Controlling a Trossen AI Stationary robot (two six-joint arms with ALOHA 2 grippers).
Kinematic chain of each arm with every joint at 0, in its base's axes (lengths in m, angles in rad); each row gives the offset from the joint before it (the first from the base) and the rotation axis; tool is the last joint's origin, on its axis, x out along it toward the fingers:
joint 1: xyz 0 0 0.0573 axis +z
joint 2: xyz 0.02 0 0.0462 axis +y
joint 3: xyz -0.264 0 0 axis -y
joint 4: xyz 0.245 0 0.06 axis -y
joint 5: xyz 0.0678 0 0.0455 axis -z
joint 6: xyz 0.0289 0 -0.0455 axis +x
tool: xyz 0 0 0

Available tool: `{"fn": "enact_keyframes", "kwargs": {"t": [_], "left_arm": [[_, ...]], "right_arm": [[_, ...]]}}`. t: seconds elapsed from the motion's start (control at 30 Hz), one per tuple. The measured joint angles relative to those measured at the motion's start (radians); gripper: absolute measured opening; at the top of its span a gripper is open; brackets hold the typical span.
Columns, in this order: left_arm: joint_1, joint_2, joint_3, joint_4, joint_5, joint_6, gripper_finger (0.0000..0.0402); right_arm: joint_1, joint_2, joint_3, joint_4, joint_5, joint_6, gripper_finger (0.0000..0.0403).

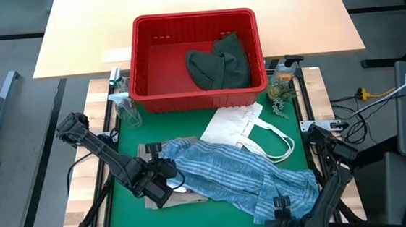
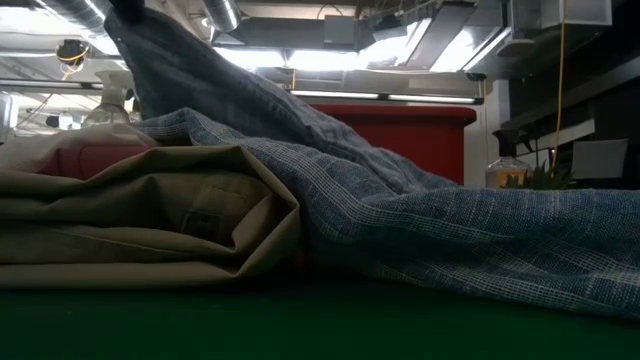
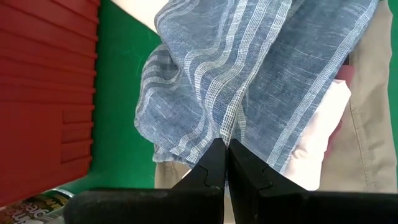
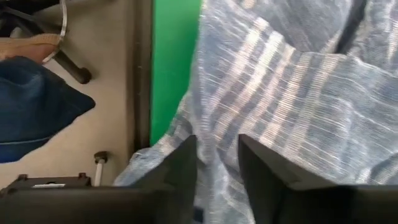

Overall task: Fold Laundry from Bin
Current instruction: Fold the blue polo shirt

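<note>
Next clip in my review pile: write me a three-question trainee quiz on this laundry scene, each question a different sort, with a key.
1. True or false: the red bin is empty.
2. What does the left claw pinch? A) white tote bag B) blue-white striped shirt C) spray bottle
3. Fill in: under the striped shirt, at the left arm's side, lies a folded ___ garment.

Key:
1. False; a dark green garment lies in it.
2. B
3. tan
</note>
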Motion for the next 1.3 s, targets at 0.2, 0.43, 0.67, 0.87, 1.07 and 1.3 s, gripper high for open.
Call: {"fn": "enact_keyframes", "kwargs": {"t": [0.2,0.43,0.67,0.87,1.07,1.3], "left_arm": [[-0.009,0.000,0.000,0.000,-0.004,0.000,0.0000],[-0.032,0.000,0.000,0.000,-0.022,0.000,0.0000],[-0.049,0.000,0.000,0.000,-0.025,0.000,0.0000],[-0.060,0.000,0.000,0.000,-0.027,0.024,0.0000],[-0.085,0.000,0.000,-0.033,-0.025,0.027,0.0000],[-0.121,0.000,0.000,-0.069,-0.005,0.025,0.0000]], "right_arm": [[0.003,0.000,0.000,0.040,-0.003,0.001,0.0010],[0.001,0.000,0.000,0.076,-0.037,0.026,0.0005],[0.002,0.000,0.005,0.071,-0.109,0.029,0.0002],[0.002,0.000,0.085,0.062,-0.121,0.029,0.0001],[0.021,-0.002,0.212,0.022,-0.137,0.058,0.0001],[0.090,-0.004,0.275,-0.039,-0.146,0.233,0.0000]]}}
